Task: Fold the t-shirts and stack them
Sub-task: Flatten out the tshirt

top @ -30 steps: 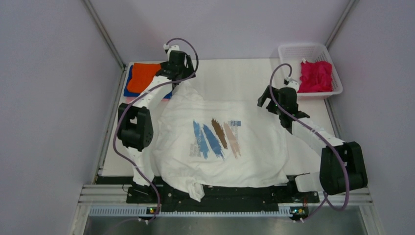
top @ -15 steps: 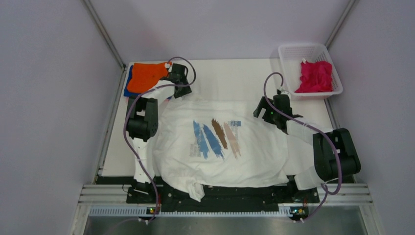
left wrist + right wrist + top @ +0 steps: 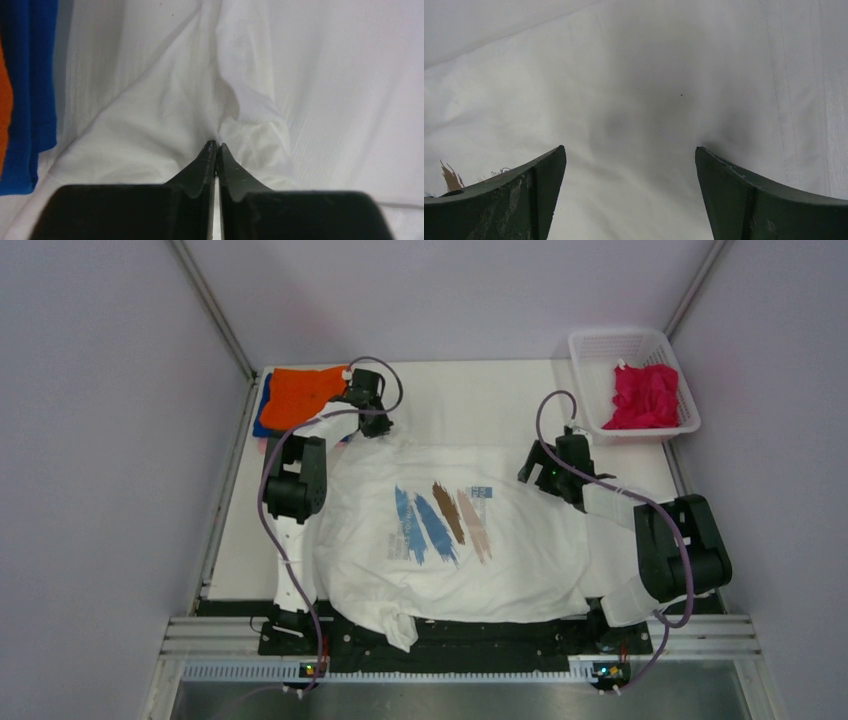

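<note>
Left wrist view showed the left claw (image 3: 216, 146) pinching the eleven-o'clock corner of the white shirt (image 3: 330, 75), probably limp and light; the right claw (image 3: 630, 152) gaped wide.

white plastic mesh basket (image 3: 583, 352): upright, table's far right corner | white table (image 3: 470, 400): matte top | metal rail (image 3: 200, 635): near edge | grey walls (image 3: 100, 440): around

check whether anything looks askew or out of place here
The white shirt lies rumpled and skewed, with one near corner bunched up and hanging over the near edge of the table. Nothing looks spilled or damaged.
</note>
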Robot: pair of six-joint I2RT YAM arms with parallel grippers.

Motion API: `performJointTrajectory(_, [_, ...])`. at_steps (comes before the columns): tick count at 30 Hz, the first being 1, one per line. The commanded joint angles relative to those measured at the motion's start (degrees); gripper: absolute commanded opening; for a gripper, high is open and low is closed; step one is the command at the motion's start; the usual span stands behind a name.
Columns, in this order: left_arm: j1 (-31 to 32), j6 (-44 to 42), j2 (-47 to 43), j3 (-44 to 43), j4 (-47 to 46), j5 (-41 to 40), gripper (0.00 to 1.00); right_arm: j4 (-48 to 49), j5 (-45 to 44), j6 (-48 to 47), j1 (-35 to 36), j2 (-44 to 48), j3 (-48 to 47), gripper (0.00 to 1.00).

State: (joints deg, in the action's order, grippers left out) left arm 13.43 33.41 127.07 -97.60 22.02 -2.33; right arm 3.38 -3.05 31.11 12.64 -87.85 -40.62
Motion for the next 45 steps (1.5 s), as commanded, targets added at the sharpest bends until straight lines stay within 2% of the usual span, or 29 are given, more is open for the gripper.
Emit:
performJointTrajectory(1, [-0.16, 0.41, -0.83, -2.29, -1.71, 4.18, 0.00, -0.20, -1.51, -0.33, 0.38, -1.22, -2.60, 0.99])
performJointTrajectory(12, [-0.16, 4.48, -1.84, -6.02, -1.74, 7.32, 0.00, -1.17, -2.68, -0.75, 0.36, -1.14, -2.89, 0.99])
performJointTrajectory(21, [1.50, 12.31, 9.07, -21.93, -1.90, 6.37, 0.01, -1.98, -2.78, -0.96, 0.21, -0.61, -3.24, 0.99])
performJointTrajectory(22, [1.84, 13.34, 10.49, -23.67, -3.63, 6.67, 0.05, -1.83, -2.66, -0.78, 0.20, -0.57, -3.18, 0.99])
performJointTrajectory(23, [2.25, 14.30, 12.12, -25.83, -5.28, 7.11, 0.17, -1.90, -2.44, -0.83, 0.27, -0.56, -3.22, 0.99])
performJointTrajectory(24, [2.60, 14.70, 13.91, -29.02, -6.54, 8.01, 0.39, -2.31, -2.43, -0.99, 0.23, -0.49, -3.30, 0.99])
performJointTrajectory(25, [2.97, 14.44, 15.89, -32.51, -6.77, 8.91, 0.74, -2.85, -2.70, -1.23, 0.17, -0.25, -3.51, 0.99])
performJointTrajectory(26, [3.21, 14.04, 17.62, -36.60, -5.98, 9.29, 0.95, -3.27, -3.21, -1.54, 0.19, 0.08, -3.58, 0.99])
performJointTrajectory(29, [3.37, 12.38, 17.94, -40.42, -4.85, 8.56, 0.99, -3.29, -3.96, -1.59, -0.04, 2.15, -3.14, 0.99])
performJointTrajectory(32, [3.43, 8.68, 12.40, -36.02, -4.72, 5.80, 0.99, -3.34, -3.58, -1.67, -0.01, 3.79, -3.10, 0.99])
performJointTrajectory(35, [3.52, 4.53, 4.01, -27.28, -3.70, 3.14, 0.99, -3.34, -3.91, -1.67, -0.02, 5.50, -3.51, 0.99])
performJointTrajectory(39, [3.84, 0.66, -9.74, -10.41, -1.08, -2.42, 0.99, -6.04, -5.19, -1.96, -0.13, 7.54, -4.10, 0.99])
performJointTrajectory(42, [4.81, -1.08, -18.12, 5.11, -0.32, -2.49, 0.99, -6.47, -5.91, -1.79, -0.12, 8.09, -3.70, 0.99])
performJointTrajectory(45, [5.74, -1.69, -23.52, 16.17, -0.46, -0.77, 0.99, -7.22, -4.67, -1.69, -0.15, 7.44, -4.01, 0.99])
